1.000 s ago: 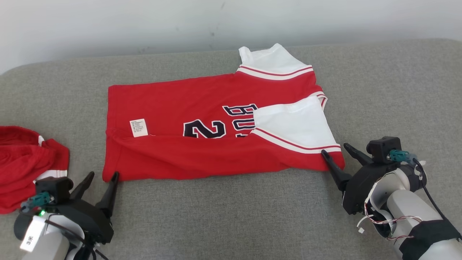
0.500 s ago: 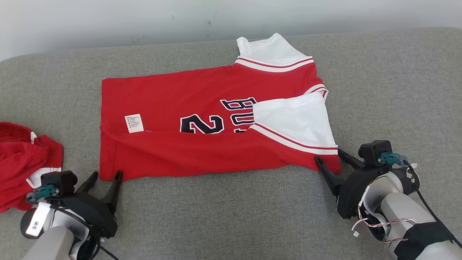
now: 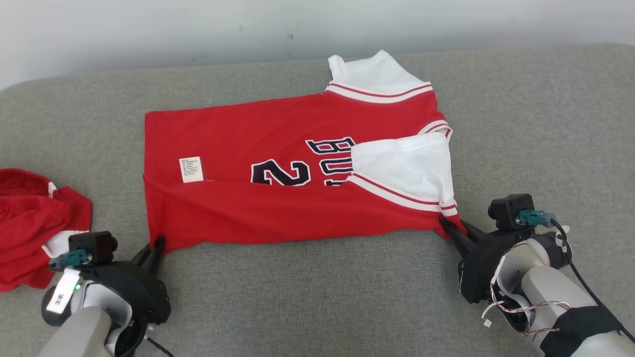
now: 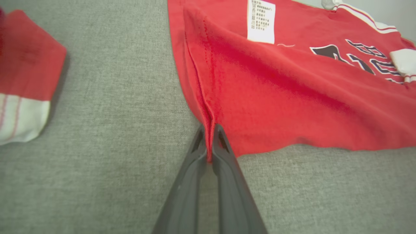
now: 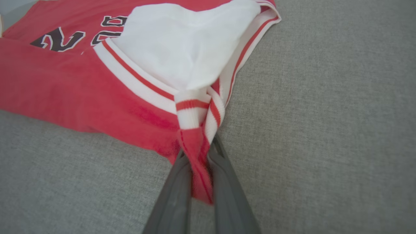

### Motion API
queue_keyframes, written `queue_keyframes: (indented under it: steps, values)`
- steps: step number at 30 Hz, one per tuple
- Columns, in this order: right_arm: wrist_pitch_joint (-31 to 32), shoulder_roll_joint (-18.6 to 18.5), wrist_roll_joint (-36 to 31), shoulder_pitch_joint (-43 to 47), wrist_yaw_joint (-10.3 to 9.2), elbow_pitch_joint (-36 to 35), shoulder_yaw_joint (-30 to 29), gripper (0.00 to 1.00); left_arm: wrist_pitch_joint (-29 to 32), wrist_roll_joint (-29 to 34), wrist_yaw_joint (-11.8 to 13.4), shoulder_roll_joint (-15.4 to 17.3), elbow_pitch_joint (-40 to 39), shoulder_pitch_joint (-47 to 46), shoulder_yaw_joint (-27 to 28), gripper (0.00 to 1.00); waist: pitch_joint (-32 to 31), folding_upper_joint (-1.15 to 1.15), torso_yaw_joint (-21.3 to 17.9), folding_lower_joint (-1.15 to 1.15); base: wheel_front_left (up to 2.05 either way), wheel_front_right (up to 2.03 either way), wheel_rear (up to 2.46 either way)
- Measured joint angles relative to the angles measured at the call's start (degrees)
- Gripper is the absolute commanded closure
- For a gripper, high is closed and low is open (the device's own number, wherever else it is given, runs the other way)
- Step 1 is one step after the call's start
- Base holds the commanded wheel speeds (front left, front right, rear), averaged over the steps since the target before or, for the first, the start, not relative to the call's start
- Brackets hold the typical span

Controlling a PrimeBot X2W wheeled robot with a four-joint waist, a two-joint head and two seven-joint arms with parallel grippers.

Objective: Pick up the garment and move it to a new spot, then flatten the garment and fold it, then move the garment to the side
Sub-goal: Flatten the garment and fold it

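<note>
Two grippers, one shirt, and each has a bite of it. Far left first: a crumpled red cloth with white trim (image 3: 37,218) is cut off by the frame edge, so its full shape can't be made out. Next along is the left gripper (image 3: 154,245), its two dark fingers pressed together on the near left corner of the red knit jersey with white sleeves (image 3: 278,208). The left wrist view shows the hem seam pinched between the tips, the very corner hidden between them.

The jersey lies flat across the middle of the grey woven fabric surface (image 3: 317,297), hem to the left, sleeves to the right. Its near long edge is folded up over the front, covering the lower part of the dark number and lettering (image 3: 297,168). A "2" and the letters "BU" read clearly; the rest is lost under the fold and under the near white sleeve (image 3: 402,166) laid across it. A small white rectangular care label (image 3: 191,169) sits toward the left, print too small to read. The far white sleeve with red stripes (image 3: 372,77) pokes out at the back.

Over on the right, the right gripper (image 3: 452,225) has its fingers clamped on the near right corner, with bunched red cloth and striped ribbed trim squeezed between them.
</note>
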Motion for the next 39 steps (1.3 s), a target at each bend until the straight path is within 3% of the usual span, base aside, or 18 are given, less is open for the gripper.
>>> queue_keyframes:
  steps: [16,31,39]
  values:
    - [-2.71,-3.90,4.25,8.42,0.09,-1.07,-2.86,1.00,-0.42,-3.20,-0.51,0.76,-1.42,7.22,-4.47,1.00,-7.18,0.00,1.03,-0.01,0.00,0.00,0.00]
    - [-2.35,-5.76,8.47,24.64,0.09,-9.22,-2.63,1.00,0.21,-4.49,-0.48,3.18,-5.19,17.20,-6.22,1.00,-14.60,0.00,1.87,-0.02,0.00,0.00,0.00]
    - [0.08,-5.82,9.35,26.10,-0.56,-11.90,-2.19,1.00,1.76,-5.00,-0.45,4.27,-6.31,18.87,-6.04,1.00,-15.18,0.00,0.45,-0.01,0.00,0.00,0.00]
